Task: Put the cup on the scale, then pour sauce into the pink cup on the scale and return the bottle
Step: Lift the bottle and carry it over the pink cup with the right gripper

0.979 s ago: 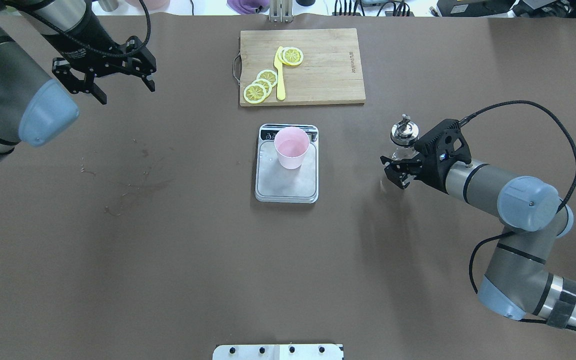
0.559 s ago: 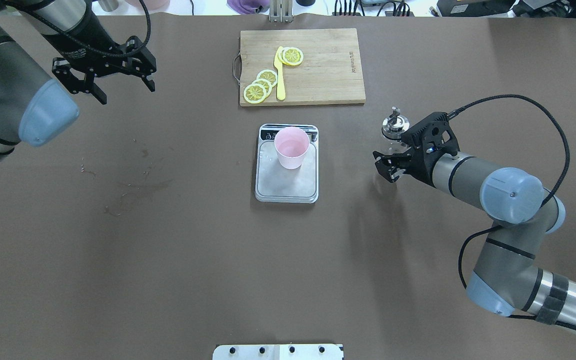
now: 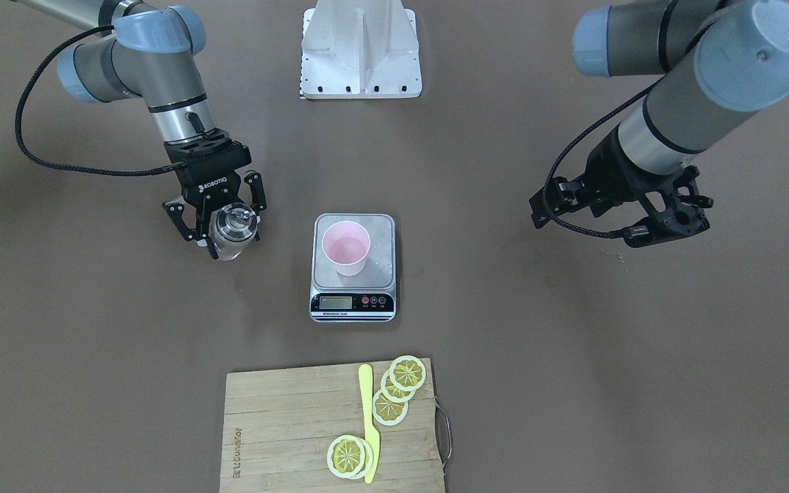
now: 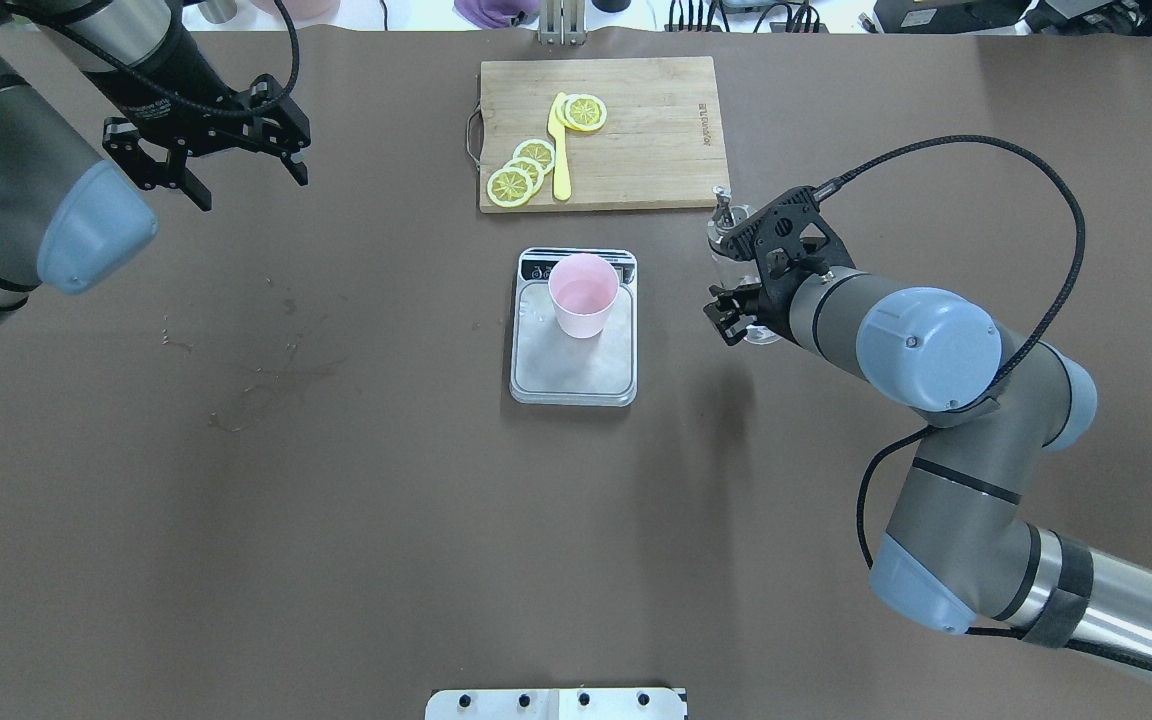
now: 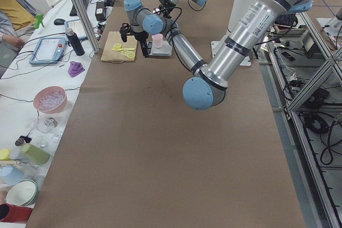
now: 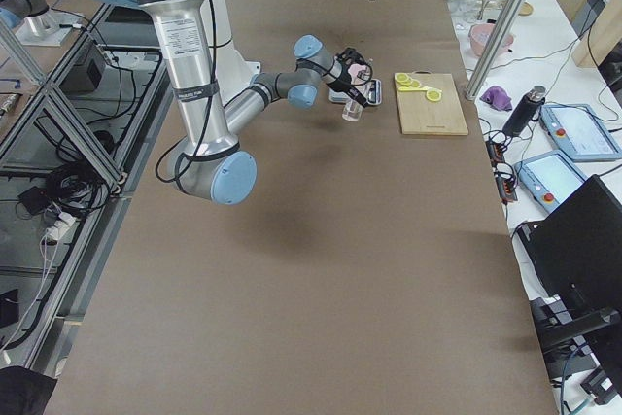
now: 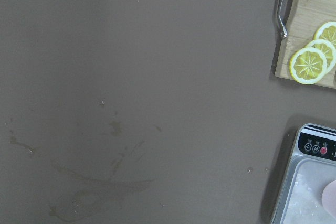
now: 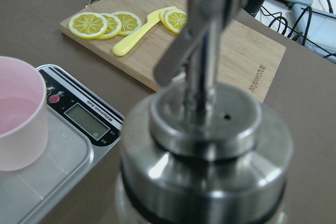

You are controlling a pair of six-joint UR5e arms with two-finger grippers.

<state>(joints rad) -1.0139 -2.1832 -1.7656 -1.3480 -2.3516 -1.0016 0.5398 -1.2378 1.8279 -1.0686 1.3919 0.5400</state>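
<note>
Bottle (image 3: 233,222) tilted, pinched in right gripper (image 3: 227,236) near scale (image 3: 353,304), cup (image 3: 346,247) sitting on its platform; left gripper (image 4: 252,186) spread, holding nothing, well apart.

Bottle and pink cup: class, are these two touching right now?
Apart. The exterior front-facing view shows the glass bottle in the right end effector, with bare table between it and the pink cup on the scale.
</note>
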